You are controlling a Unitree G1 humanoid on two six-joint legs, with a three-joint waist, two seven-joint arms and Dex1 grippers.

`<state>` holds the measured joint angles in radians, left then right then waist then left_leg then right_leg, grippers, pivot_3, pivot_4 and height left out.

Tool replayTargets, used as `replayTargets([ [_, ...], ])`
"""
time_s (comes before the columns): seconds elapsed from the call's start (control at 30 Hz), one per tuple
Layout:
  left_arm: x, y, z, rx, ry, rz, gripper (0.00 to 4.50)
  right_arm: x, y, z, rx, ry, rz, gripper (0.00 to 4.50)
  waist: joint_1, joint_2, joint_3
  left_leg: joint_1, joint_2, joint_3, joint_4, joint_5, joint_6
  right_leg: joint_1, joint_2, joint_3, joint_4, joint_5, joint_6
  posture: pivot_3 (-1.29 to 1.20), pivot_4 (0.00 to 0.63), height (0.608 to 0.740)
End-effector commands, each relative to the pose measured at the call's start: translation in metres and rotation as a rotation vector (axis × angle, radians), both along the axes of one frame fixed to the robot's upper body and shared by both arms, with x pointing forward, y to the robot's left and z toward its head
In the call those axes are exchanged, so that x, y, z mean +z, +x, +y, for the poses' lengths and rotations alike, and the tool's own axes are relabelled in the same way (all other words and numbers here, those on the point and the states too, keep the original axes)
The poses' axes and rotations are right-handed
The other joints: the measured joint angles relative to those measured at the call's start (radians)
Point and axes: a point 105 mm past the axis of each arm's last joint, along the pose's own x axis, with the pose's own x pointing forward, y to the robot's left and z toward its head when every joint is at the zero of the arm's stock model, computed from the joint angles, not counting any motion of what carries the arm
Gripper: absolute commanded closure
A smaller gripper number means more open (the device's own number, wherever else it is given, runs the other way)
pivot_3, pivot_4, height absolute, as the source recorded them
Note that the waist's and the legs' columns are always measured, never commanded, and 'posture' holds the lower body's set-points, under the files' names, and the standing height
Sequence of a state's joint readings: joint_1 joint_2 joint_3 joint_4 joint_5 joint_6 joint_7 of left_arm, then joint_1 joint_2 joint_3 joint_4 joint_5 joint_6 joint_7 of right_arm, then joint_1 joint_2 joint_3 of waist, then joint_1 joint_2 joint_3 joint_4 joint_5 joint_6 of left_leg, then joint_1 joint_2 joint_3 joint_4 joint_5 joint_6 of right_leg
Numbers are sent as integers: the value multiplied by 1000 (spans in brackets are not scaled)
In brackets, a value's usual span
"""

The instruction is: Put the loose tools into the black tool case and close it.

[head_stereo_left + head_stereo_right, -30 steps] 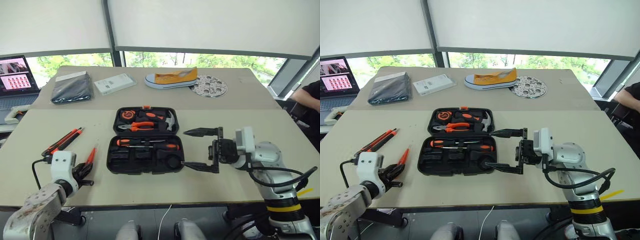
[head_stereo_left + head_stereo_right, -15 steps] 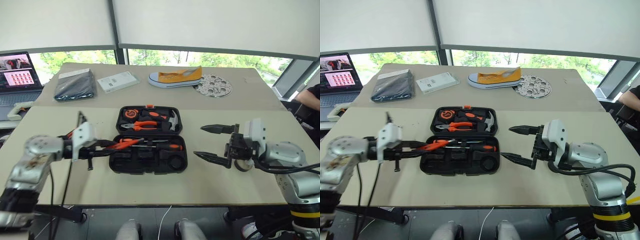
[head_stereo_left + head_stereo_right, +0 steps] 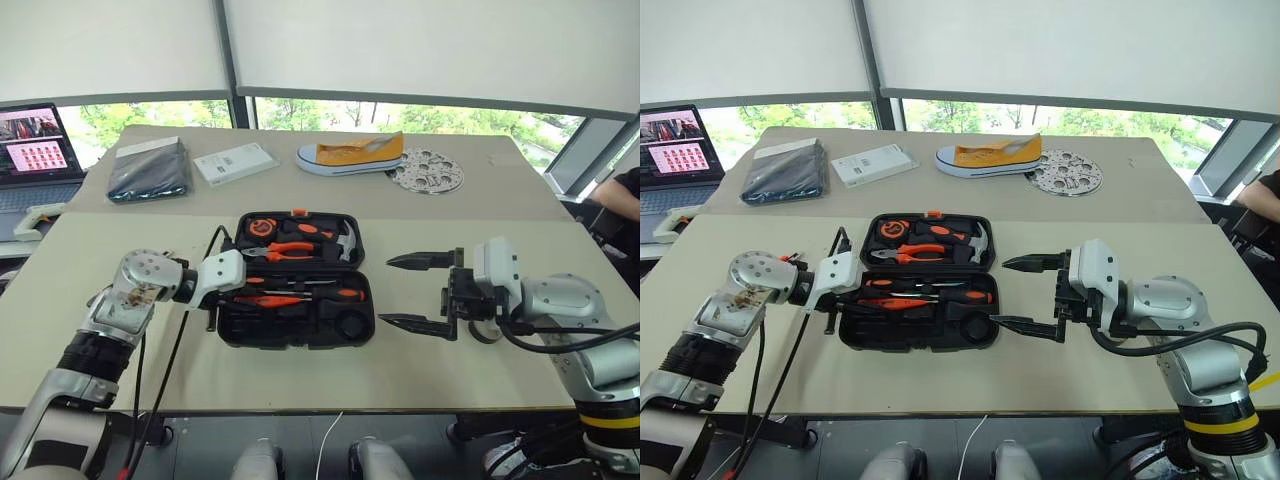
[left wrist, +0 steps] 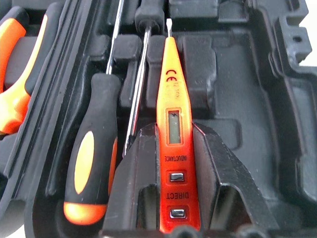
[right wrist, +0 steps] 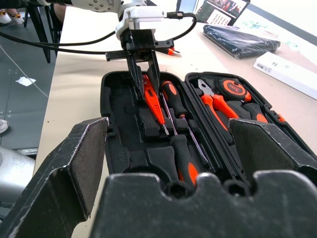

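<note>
Inside the open black tool case (image 3: 296, 330) lie two screwdrivers (image 3: 330, 292).

Beige table (image 3: 130, 370), two tops butted together. Near top: open black tool case (image 3: 295, 280) at centre. Far top: flat dark grey pouch (image 3: 148, 172), white box (image 3: 236, 163), yellow shoe (image 3: 352, 155), perforated round disc (image 3: 427, 170). Laptop (image 3: 35, 160) at far left.

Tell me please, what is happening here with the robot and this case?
The robot is packing tools into the open case on the table. Its left gripper holds the orange tester over the case's front half, beside two screwdrivers lying in their recesses. The right gripper hangs open and empty just right of the case.
</note>
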<state>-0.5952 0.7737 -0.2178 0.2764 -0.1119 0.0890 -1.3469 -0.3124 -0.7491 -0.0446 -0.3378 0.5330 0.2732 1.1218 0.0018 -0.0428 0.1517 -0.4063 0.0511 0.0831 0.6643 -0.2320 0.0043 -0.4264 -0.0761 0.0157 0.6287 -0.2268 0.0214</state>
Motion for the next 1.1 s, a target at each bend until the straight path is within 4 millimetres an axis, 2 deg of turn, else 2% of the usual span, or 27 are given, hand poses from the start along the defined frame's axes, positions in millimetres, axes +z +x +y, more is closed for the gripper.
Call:
replayTargets([
  [0.03, 0, 1, 5, -14, 60, -11, 4028, 10, -1, 2, 26, 2, -58, 0, 0, 0, 0, 0, 0, 0, 0, 0, 0, 0, 0, 0, 0, 0, 0, 0, 150, 740],
  [0.3, -19, -3, 20, -105, 262, -41, 4028, 9, -1, 1, 34, -15, -52, 0, -2, 0, 0, 1, 0, 0, 3, 0, 0, 2, 0, 0, 1, 0, 0, 0, 150, 740],
  [0.57, -20, 0, 7, -87, 194, -2, 4028, 6, 0, 2, 36, -16, -39, 0, -8, 1, 0, 3, 0, 0, 4, 0, 0, 3, 0, 0, 3, 0, 0, 0, 150, 740],
  [0.63, -16, 0, 5, -63, 140, 4, 3015, 5, 0, 2, 37, -16, -32, 0, -7, 1, -1, 3, 0, 0, 5, 0, 0, 3, 0, 0, 3, 0, 0, 0, 150, 740],
  [0.77, 10, 4, 0, -106, 14, -127, 1691, 4, -1, 3, 48, 1, -23, 0, -11, 1, 0, 2, 0, -1, 5, 0, 0, 2, 0, 0, 3, 0, 0, 0, 150, 740],
  [0.83, 32, 4, -1, -105, -93, -173, 1691, 6, -2, 2, 48, 11, -20, 0, -12, 0, 0, 1, 0, -1, 5, 0, 0, 2, 0, 0, 3, 0, 0, 0, 150, 740],
  [0.9, 44, 6, 1, -80, -162, -182, 1691, 6, -1, 0, 44, 13, -17, 0, -10, 0, 0, -1, 1, -1, 5, 0, 0, 1, 0, 0, 3, 0, 0, 0, 150, 740],
  [1.03, 37, 10, 9, -12, -199, -159, 1691, 4, 0, 0, 32, 21, -14, 0, -10, 0, 0, -1, 0, -1, 6, 0, 0, 1, 0, 0, 3, 1, 1, 0, 150, 740],
  [1.07, 33, 8, 7, -6, -227, -126, 2210, 4, 0, 1, 29, 28, -13, 0, -10, 0, 0, 0, 0, -1, 7, 0, 0, 2, 0, 0, 3, 1, 1, 0, 150, 740],
  [1.1, 30, 7, 4, -10, -255, -110, 2369, 4, 0, 1, 25, 34, -11, 0, -10, 0, 0, 0, 0, -1, 7, 0, 0, 2, 0, 0, 3, 1, 1, 0, 150, 740],
])
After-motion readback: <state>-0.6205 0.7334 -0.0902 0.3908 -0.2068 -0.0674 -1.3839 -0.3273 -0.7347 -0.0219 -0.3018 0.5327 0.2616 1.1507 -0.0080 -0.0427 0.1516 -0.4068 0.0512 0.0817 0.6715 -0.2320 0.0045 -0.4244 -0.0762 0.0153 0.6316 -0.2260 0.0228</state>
